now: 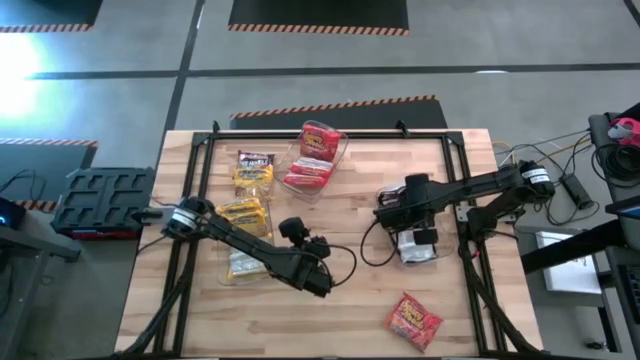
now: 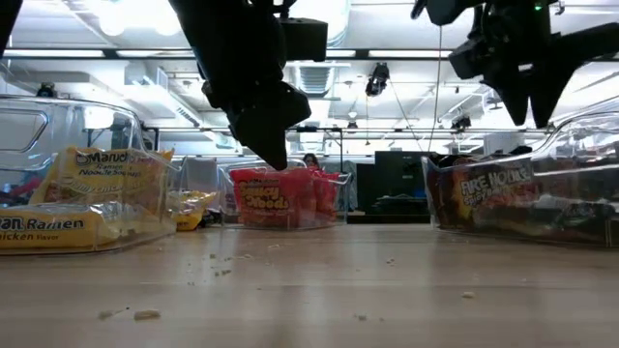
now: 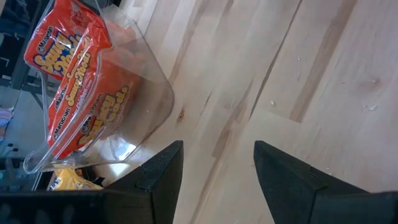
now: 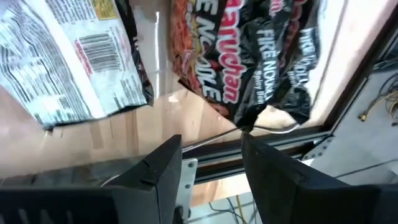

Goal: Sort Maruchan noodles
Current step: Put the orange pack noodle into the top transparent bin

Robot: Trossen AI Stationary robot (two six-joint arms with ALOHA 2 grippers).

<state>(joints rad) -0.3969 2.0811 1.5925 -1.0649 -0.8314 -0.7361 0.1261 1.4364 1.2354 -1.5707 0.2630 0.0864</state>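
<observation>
Maruchan noodles lie sorted in clear bins. Red packets (image 1: 313,155) fill the bin at the far middle (image 3: 81,93). Yellow packets (image 1: 245,222) lie in the left bin (image 2: 87,198), and dark packets (image 4: 261,50) in the right bin (image 1: 420,250). One red packet (image 1: 413,320) lies flat on the table near the front right. A yellow packet (image 1: 254,170) lies at the far left. My left gripper (image 3: 217,168) hangs open over bare table near the middle (image 1: 303,240). My right gripper (image 4: 211,165) stands open above the right bin (image 1: 412,225), pointing down, with nothing between its fingers.
A black frame runs along the table's far and side edges (image 1: 330,133). A dark cable (image 1: 370,250) loops over the table's middle. Bare wood lies along the front edge (image 1: 300,320) and between the bins.
</observation>
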